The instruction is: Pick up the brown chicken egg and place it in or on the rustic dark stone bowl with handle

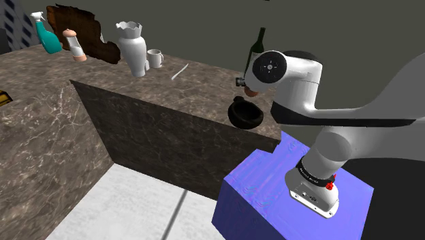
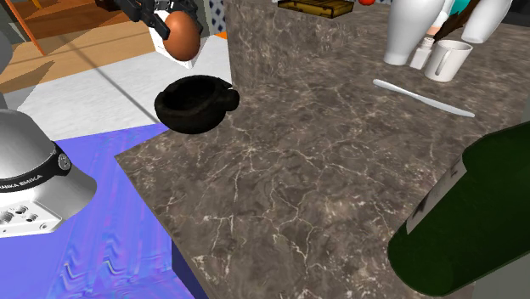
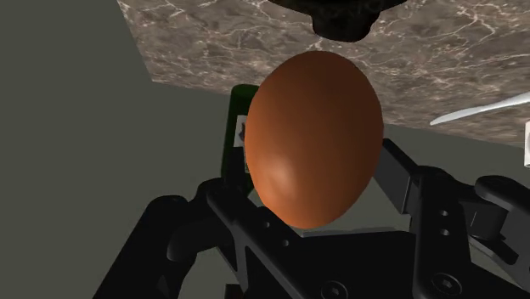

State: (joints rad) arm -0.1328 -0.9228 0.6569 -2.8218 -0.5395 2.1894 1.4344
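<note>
Well, claw (image 3: 312, 178) clasps egg (image 3: 310, 127); bowl (image 3: 341, 19) cropped by wrist view's edge.

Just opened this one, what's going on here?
The white arm's black gripper is shut on a brown egg and holds it in the air. The dark bowl with a handle sits near the corner of the marble counter. The egg hangs close above it, not yet set inside. A dark green bottle and a white mug stand elsewhere on the counter.
</note>
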